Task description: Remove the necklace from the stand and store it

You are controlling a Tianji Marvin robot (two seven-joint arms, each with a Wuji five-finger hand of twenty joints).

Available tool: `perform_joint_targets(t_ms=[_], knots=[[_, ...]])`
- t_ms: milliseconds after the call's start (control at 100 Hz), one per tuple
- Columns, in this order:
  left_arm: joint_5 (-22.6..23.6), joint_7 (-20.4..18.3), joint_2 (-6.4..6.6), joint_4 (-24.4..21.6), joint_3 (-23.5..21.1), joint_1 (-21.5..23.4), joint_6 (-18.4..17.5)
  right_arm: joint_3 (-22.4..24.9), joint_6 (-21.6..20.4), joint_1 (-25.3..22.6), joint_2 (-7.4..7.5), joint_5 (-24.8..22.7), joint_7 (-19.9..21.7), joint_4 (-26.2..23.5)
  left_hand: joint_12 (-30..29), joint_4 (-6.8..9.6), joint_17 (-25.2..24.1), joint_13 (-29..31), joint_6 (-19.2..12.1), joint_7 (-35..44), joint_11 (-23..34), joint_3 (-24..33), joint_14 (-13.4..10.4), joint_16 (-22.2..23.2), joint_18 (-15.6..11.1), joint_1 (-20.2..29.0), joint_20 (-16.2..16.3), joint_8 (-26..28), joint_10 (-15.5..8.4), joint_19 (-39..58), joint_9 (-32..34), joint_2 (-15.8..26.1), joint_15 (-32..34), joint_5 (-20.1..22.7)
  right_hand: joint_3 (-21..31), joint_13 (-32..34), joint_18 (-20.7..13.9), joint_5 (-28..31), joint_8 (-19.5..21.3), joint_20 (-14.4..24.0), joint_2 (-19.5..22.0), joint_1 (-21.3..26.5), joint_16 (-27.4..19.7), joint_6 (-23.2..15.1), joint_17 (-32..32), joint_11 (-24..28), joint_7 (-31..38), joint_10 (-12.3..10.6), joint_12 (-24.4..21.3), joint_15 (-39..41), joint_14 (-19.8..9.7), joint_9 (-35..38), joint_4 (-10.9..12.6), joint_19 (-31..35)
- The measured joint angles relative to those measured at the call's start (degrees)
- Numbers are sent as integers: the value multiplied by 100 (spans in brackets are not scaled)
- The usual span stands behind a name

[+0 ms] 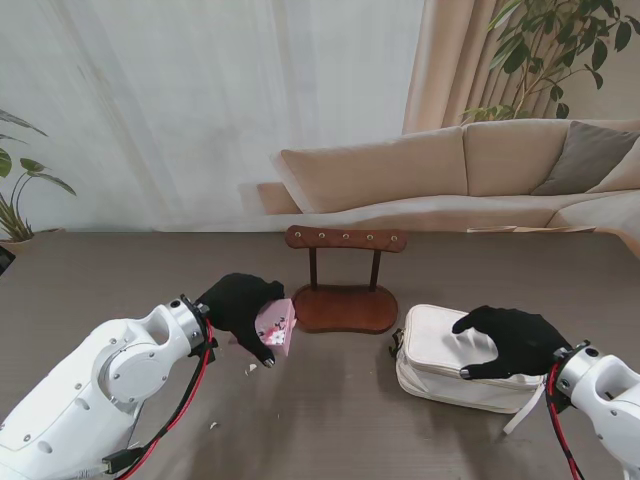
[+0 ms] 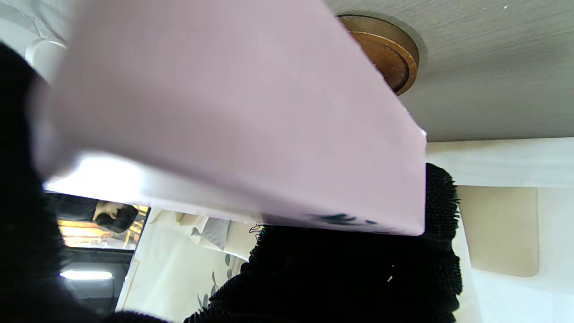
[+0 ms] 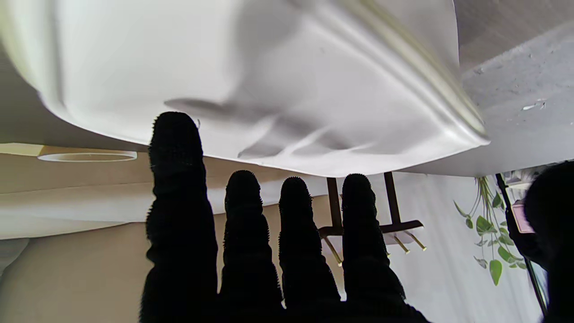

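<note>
The left robot hand [image 1: 240,303], in a black knit glove, is closed around a small pink box [image 1: 275,326] with a floral print on its face, holding it tilted just above the table [image 1: 330,420]. In the left wrist view the box's smooth pale-pink side [image 2: 233,112] fills most of the picture, with gloved fingers [image 2: 441,202] pressed against its edge. The right robot hand [image 1: 510,338], also gloved in black, hovers over a cream-white pouch [image 1: 440,360] with its fingers spread and straight, gripping nothing; the right wrist view shows four fingertips [image 3: 175,134] held clear of the pouch's soft, creased, leather-like surface [image 3: 269,67].

Between the two hands, slightly farther from me, stands the wooden necklace stand [image 1: 343,280]: a dark brown kidney-shaped base, two thin posts and a crossbar with a row of small brass pegs. No necklace can be made out on the pegs in any view, and I cannot tell where it is.

A few tiny white scraps [image 1: 252,369] lie on the dark grey, finely grained table just nearer to me than the box. Beyond the table are a beige sofa [image 1: 470,170], a pale curtain and leafy houseplants [image 1: 550,50].
</note>
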Motion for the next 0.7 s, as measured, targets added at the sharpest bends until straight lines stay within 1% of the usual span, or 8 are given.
perform_joint_targets(t_ms=[90, 110, 170, 210, 270, 410, 680, 700], knots=[[13, -21, 2, -32, -15, 26, 10, 115, -62, -84, 13, 22, 58, -3, 0, 0, 0, 0, 0, 1, 0, 0, 0, 0, 0, 0, 0, 0, 0, 0, 0, 0, 2, 0, -59, 2, -6, -65, -85, -2, 19, -67, -46, 30, 0, -40, -68, 0, -49, -11, 7, -118, 0, -221], [15, -27, 3, -40, -19, 32, 13, 138, -75, -103, 15, 28, 61, -5, 0, 0, 0, 0, 0, 1, 0, 0, 0, 0, 0, 0, 0, 0, 0, 0, 0, 0, 2, 0, 161, -19, -24, -65, -95, -4, 22, -131, -50, 39, 0, -40, -68, 0, -53, -25, 8, -119, 52, -263], [20, -45, 5, -53, -26, 42, 20, 207, -110, -158, 19, 37, 69, -10, 0, 0, 0, 0, 0, 1, 0, 0, 0, 0, 0, 0, 0, 0, 0, 0, 0, 0, 2, 0, 144, -200, -63, -128, -150, -8, 26, -215, -96, 135, -3, -215, -145, 0, -115, -108, 18, -204, 52, -379], [20, -56, 7, -59, -26, 44, 23, 245, -137, -188, 23, 39, 77, -13, 0, 0, 0, 0, 0, 1, 0, 0, 0, 0, 0, 0, 0, 0, -1, 0, 0, 0, 2, 0, 155, -233, -72, -138, -162, -10, 26, -282, -103, 175, -111, -137, -102, 0, -125, -112, 22, -264, 52, -438], [20, -62, 9, -60, -26, 45, 24, 283, -174, -224, 30, 10, 86, -15, 0, 0, 0, 0, 0, 1, 0, 0, 0, 0, 0, 0, 0, 0, 0, 0, 0, 0, 4, 0, 160, -291, -117, -412, -231, -10, 31, -299, -119, 291, -290, -250, -146, 0, -149, -165, 24, -412, 52, -572], [19, -65, 13, -59, -10, 36, 24, 339, -253, -266, 33, -538, -156, -17, 0, 0, 1, 0, 0, 2, 0, 0, 0, 0, 0, 0, 0, 0, -1, 0, 0, 0, 4, 0, 164, -476, -223, -704, -350, -11, 32, -361, -172, 545, -353, -196, -205, 0, -197, -262, 39, -621, 52, -820], [22, -144, 22, -71, 5, 23, 48, 487, -466, -307, 45, -382, -21, -20, 0, 0, 2, 0, 0, 4, 0, 0, 0, 0, 0, 0, 0, 0, -1, 0, 1, 0, 6, 0, 163, -828, -238, -1112, -697, -11, 32, -661, -312, 974, -357, -176, -258, 2, -276, -448, 52, -976, 16, -1345], [24, -145, 23, -75, 5, 23, 52, 503, -491, -313, 47, -381, -4, -25, 0, 0, 2, 0, 0, 4, 0, 0, 0, 0, 0, 0, 0, 0, -1, 0, 1, 0, 6, 0, 163, -841, -238, -1112, -711, -11, 16, -663, -312, 1018, -390, -196, -235, 4, -282, -448, 55, -1044, -41, -1361]])
